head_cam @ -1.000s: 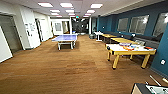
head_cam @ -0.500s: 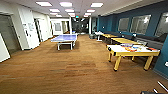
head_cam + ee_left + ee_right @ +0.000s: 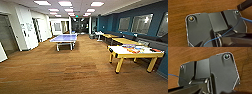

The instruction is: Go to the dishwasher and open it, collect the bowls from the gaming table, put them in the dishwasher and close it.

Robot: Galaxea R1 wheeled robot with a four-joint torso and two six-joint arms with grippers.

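wood-floor lounge (image 3: pixel 75 72), driving step. gaming table (image 3: pixel 135 53) ahead-right of my pincers, blue ping-pong table (image 3: pixel 64 38) farther ahead-left. pincer state: can't tell. no dishwasher visible; need locate it.

Head camera: high, facing forward and down a long room over wood-look floor (image 3: pixel 75 72). Both wrist cameras: aimed down, close above the same floor (image 3: pixel 178 18) (image 3: pixel 186 54).
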